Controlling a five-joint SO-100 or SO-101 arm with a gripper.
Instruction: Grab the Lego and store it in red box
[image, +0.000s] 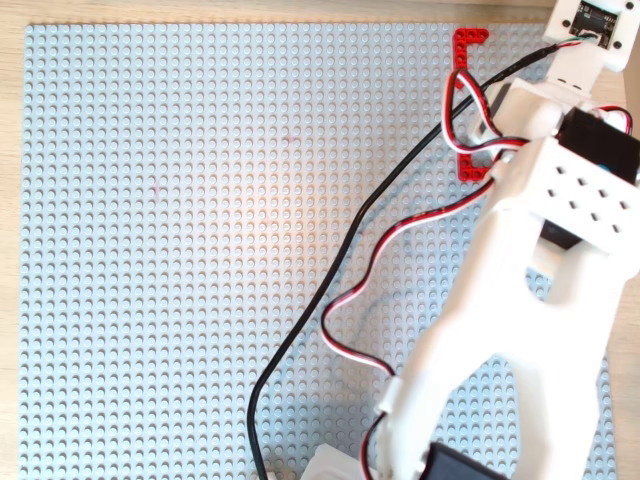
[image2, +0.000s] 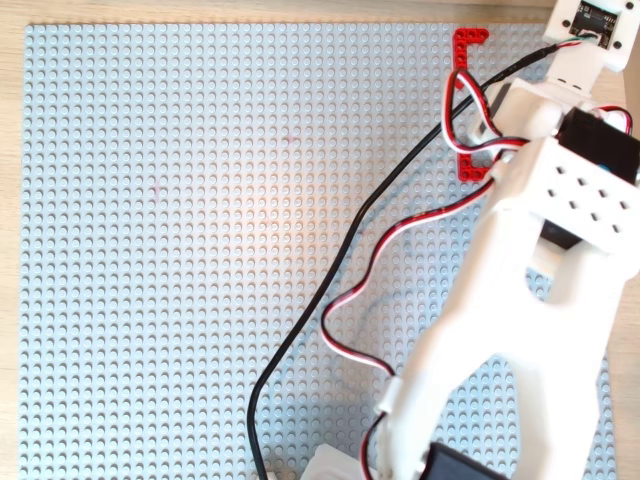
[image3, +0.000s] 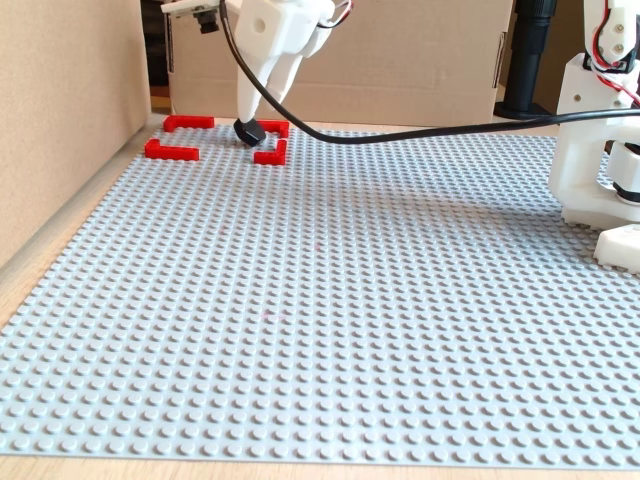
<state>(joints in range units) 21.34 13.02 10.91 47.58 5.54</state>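
Note:
In the fixed view my white gripper (image3: 251, 124) reaches down at the far left and is shut on the Lego (image3: 249, 133), a small dark hexagonal piece. It holds the piece at the right side of the red box (image3: 170, 150), between the two right-hand corner pieces and just above the grey baseplate (image3: 330, 280). In both overhead views my arm covers the gripper and the Lego. Only two red corner pieces of the box (image: 470, 40) (image2: 470, 40) show at the top right.
A black cable (image: 330, 260) and a red-white cable (image: 390, 235) trail over the baseplate (image: 200, 250). The arm's white base (image3: 600, 150) stands at the right in the fixed view. Cardboard walls (image3: 60, 120) stand along the left and back.

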